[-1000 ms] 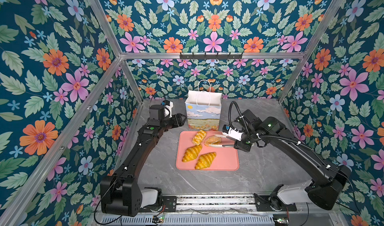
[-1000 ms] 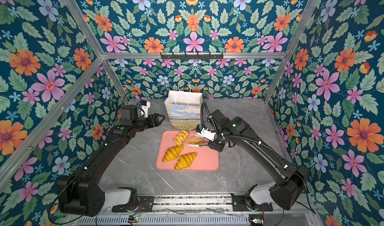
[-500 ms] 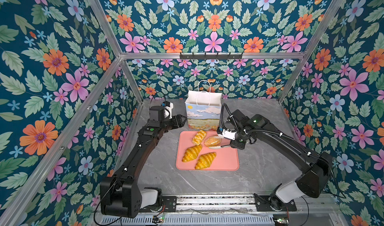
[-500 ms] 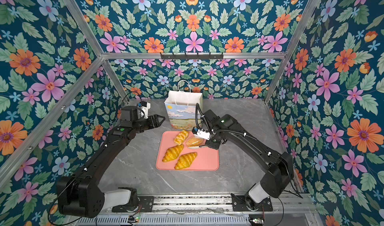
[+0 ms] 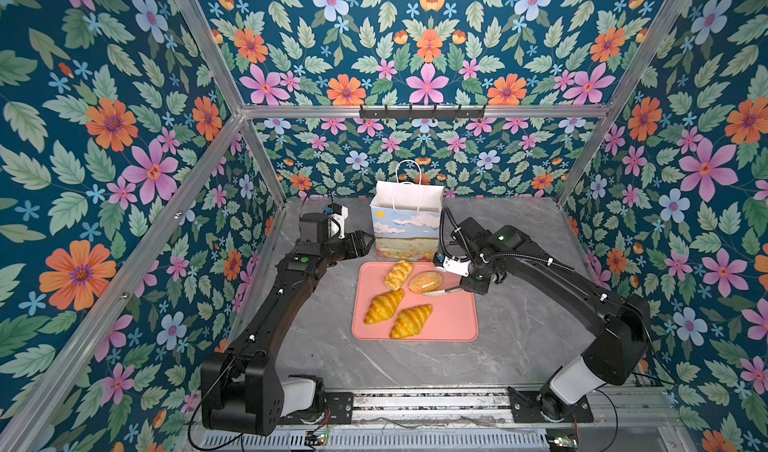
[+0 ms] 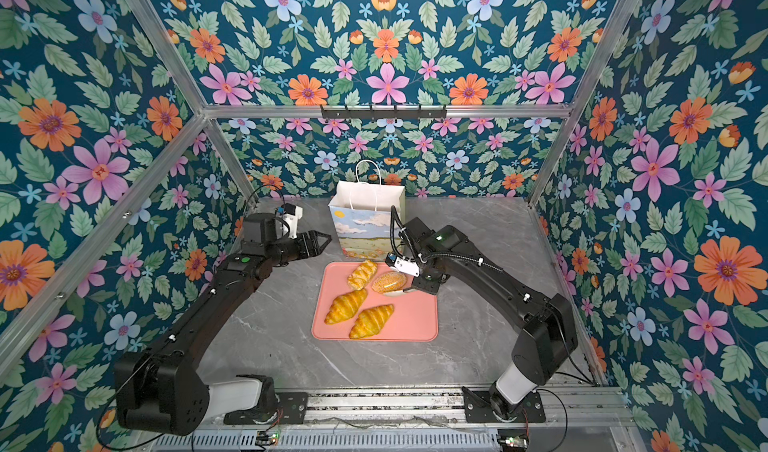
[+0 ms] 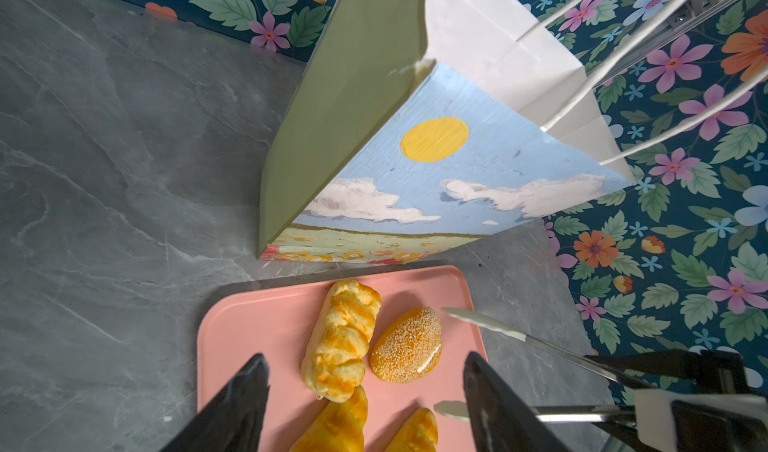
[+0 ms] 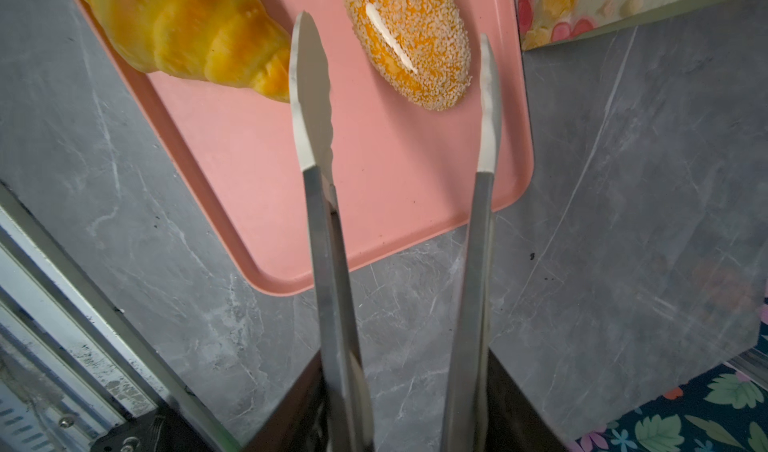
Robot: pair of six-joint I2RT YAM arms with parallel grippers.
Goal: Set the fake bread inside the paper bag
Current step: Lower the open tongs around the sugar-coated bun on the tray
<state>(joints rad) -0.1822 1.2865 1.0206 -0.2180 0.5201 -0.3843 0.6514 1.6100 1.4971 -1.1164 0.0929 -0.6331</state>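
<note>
Grey marbled tabletop [image 5: 324, 346]: right end effector [image 5: 471, 286] pinches steel tongs [image 8: 328, 242], left end effector [image 7: 363, 358] spread.

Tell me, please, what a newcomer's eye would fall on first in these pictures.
The loud floral walls all round, then the pink tray mid-table with four golden pieces of bread on it. Behind the tray stands a white bag printed with sky and sun. The right gripper holds tongs, their tips spread either side of the speckled bun.
</note>
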